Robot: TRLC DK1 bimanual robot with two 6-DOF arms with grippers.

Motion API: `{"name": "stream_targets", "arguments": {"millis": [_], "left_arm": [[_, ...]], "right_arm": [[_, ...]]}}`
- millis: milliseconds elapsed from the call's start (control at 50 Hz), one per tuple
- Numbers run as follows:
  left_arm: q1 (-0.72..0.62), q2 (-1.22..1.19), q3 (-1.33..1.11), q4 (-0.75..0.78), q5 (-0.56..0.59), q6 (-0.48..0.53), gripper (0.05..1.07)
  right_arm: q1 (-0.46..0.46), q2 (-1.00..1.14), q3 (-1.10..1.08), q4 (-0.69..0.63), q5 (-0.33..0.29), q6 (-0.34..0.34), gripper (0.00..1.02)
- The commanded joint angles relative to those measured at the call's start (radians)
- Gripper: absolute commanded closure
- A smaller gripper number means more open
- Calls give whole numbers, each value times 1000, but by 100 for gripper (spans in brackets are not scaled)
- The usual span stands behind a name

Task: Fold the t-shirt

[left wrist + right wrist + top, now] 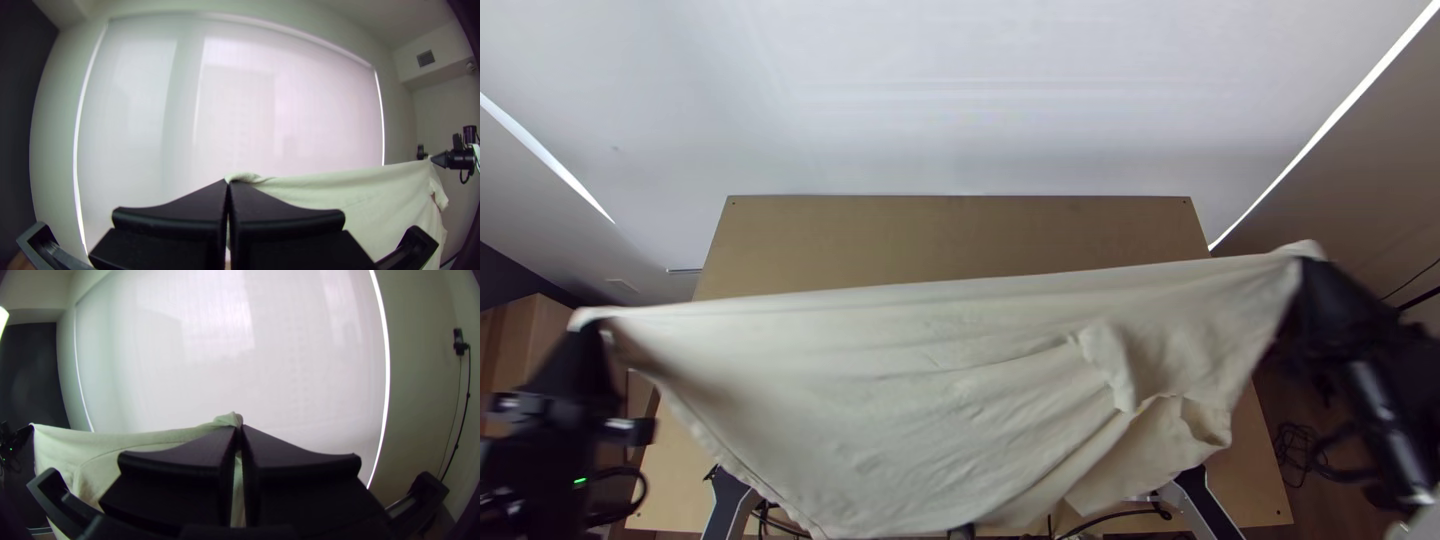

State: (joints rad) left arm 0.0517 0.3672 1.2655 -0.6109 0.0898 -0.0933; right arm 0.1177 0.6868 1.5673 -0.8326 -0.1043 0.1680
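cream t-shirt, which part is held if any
The cream fabric t-shirt is held at both ends of its upper edge, by the left black tool and the right black tool.

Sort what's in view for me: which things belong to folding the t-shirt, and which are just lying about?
For the job:
- cream t-shirt, stretched above the table
- left gripper, jaws shut on one end
- right gripper, jaws shut on the other
- table

Just around:
- tangled cable on the floor
- window blind

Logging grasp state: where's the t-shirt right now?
In the top view, the t-shirt hangs stretched between the left gripper and right gripper, over the table.
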Motion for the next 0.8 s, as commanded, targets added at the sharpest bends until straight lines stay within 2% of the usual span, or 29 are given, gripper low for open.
{"name": "stream_targets", "arguments": {"millis": [0,140,340,580,780], "left_arm": [[-3,-88,-198,-29,7,-25,105],[-4,-139,-403,-29,34,-34,105],[-3,-62,-626,94,41,-5,105],[0,211,-735,341,41,-10,105],[-4,503,-664,430,34,-6,105]], "right_arm": [[39,-38,-224,-5,14,45,100],[97,-61,-484,44,15,59,100],[94,-30,-721,213,15,50,100],[91,195,-796,397,14,50,100],[82,479,-708,471,-6,56,100]]}}
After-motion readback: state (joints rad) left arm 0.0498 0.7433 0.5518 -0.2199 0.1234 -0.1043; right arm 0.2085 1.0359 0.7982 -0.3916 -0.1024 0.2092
